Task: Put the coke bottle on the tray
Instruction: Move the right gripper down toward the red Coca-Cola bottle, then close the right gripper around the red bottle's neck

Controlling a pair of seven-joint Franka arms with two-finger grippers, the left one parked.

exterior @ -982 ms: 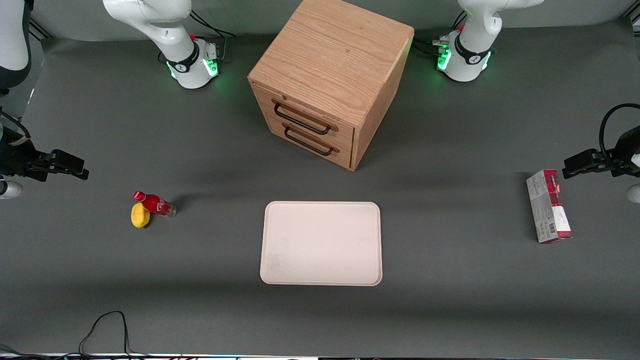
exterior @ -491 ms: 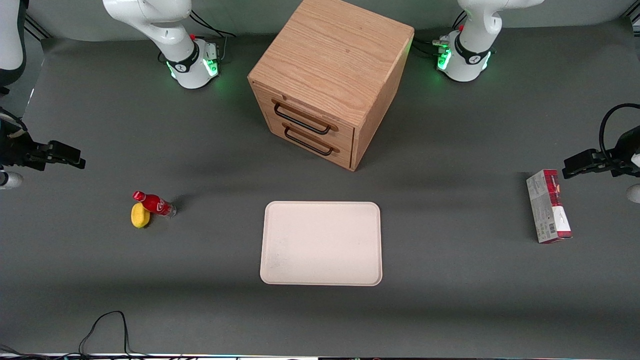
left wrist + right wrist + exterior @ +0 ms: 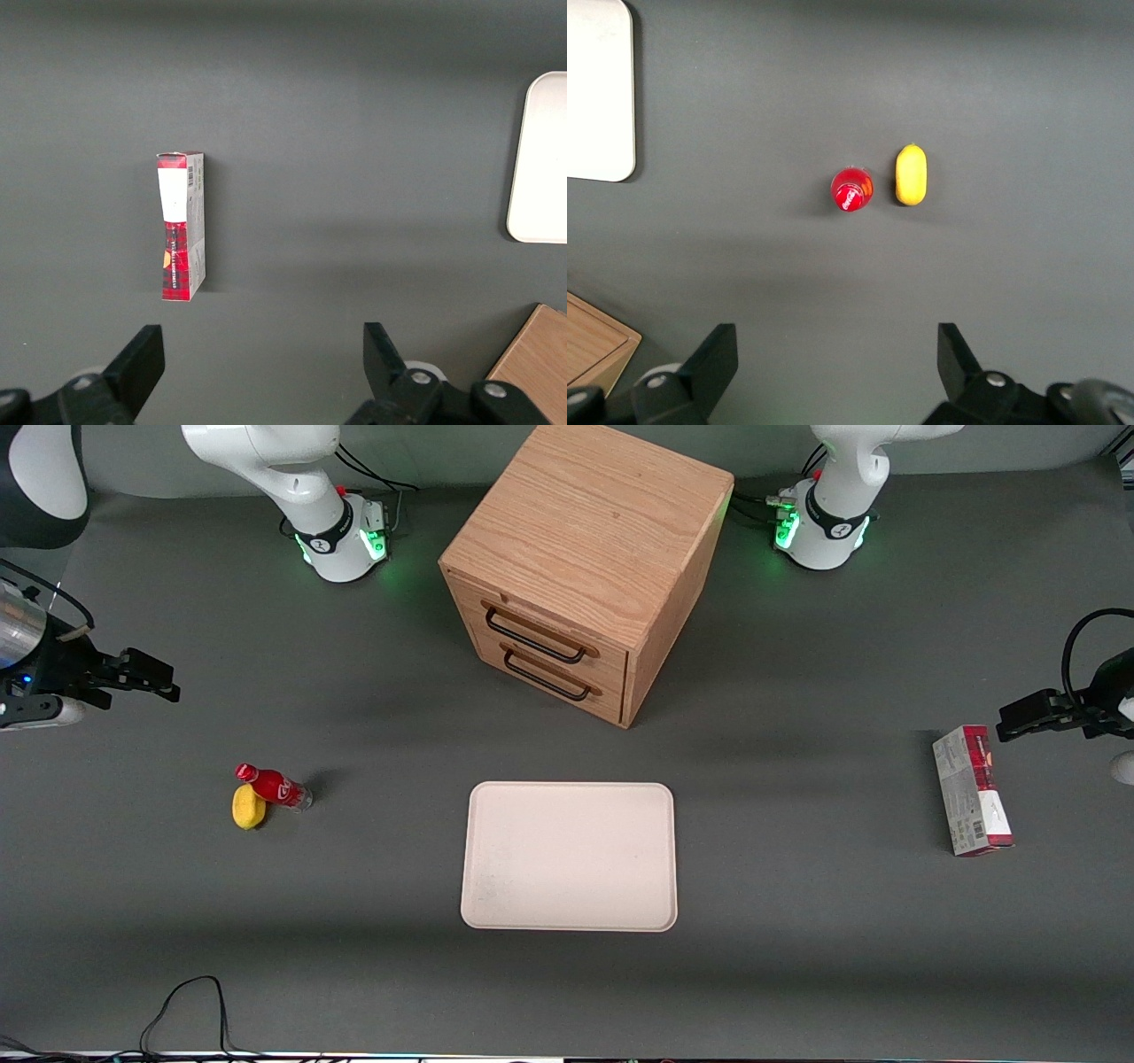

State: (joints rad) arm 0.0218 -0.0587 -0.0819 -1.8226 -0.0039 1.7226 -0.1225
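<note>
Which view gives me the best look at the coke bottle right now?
The front view: the coke bottle shows cap, label and clear base, standing upright beside the yellow object. The right wrist view sees only its cap from above, with the open gripper high overhead. The left wrist view misses it.

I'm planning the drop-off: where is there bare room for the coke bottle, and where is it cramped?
The tray is bare all over. Bare table lies between tray and wooden drawer cabinet, and between tray and carton. It is cramped only at the coke bottle, with the yellow object close beside it. The open gripper hangs high, farther from the camera.
</note>
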